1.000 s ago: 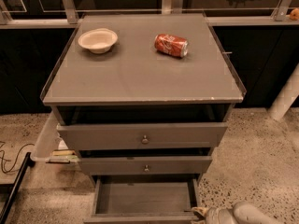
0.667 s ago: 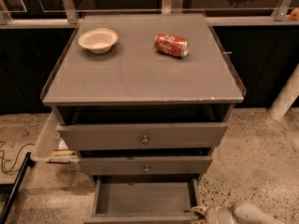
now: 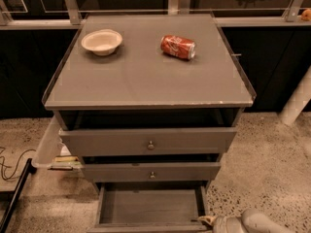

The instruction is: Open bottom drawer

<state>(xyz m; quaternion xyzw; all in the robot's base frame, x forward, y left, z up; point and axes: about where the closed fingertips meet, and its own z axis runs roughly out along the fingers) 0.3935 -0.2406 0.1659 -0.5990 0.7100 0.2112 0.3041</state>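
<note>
The bottom drawer (image 3: 150,206) of the grey cabinet is pulled far out, and its plain grey tray shows empty. Its front lies along the lower edge of the view, and its knob is out of view. My gripper (image 3: 209,221) is at the bottom right, against the right front corner of the open drawer. The pale arm (image 3: 257,222) runs off to the right behind it. The middle drawer (image 3: 151,172) and the top drawer (image 3: 149,141) above each show a small round knob and stand slightly out.
On the cabinet top (image 3: 146,76) sit a pale bowl (image 3: 101,41) at the back left and a red soda can (image 3: 178,47) lying on its side at the back right. A clear bin (image 3: 51,149) and a black cable (image 3: 12,169) lie on the speckled floor at left.
</note>
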